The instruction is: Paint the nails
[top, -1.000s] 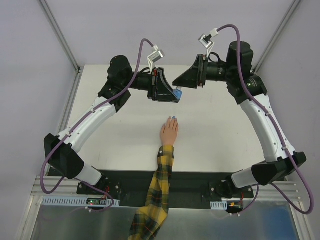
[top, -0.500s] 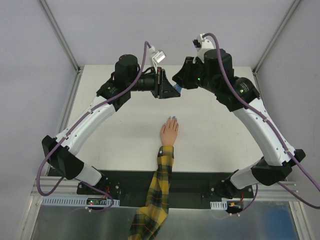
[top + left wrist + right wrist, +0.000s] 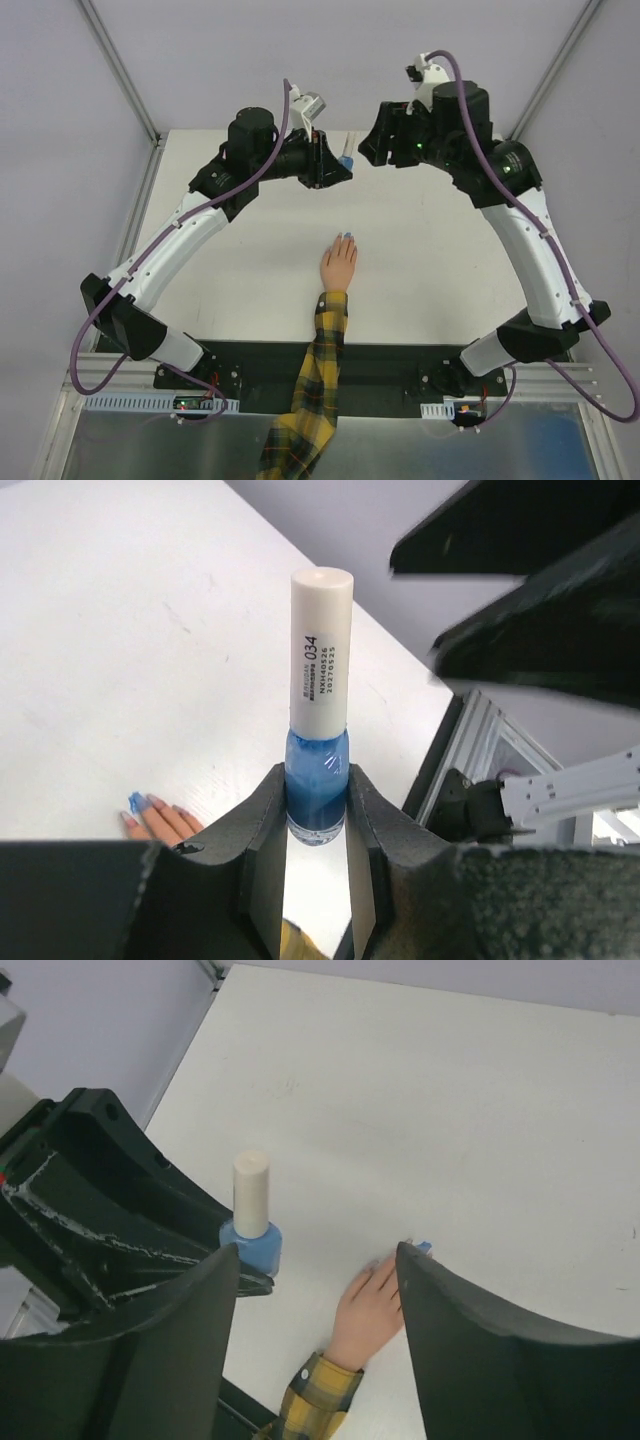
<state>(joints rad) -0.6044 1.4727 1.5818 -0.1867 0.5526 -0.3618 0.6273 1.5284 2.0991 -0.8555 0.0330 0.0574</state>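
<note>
Nails (image 3: 346, 236): top view, light blue tips on the peach hand (image 3: 338, 266), which lies flat on the white table (image 3: 440, 250), plaid sleeve (image 3: 318, 370) running to the near edge.
Claws, top view: left claw (image 3: 338, 168) and right claw (image 3: 368, 150) face each other above the table's far part, well apart from the hand.
Left wrist view: left claw clamped on the blue body of a nail-polish bottle (image 3: 317, 798), white cap (image 3: 321, 650) on; blue nails low left.
Right wrist view: right claw spread wide, holding nothing; bottle beyond its left finger, hand seen between the fingers, down on the table.
</note>
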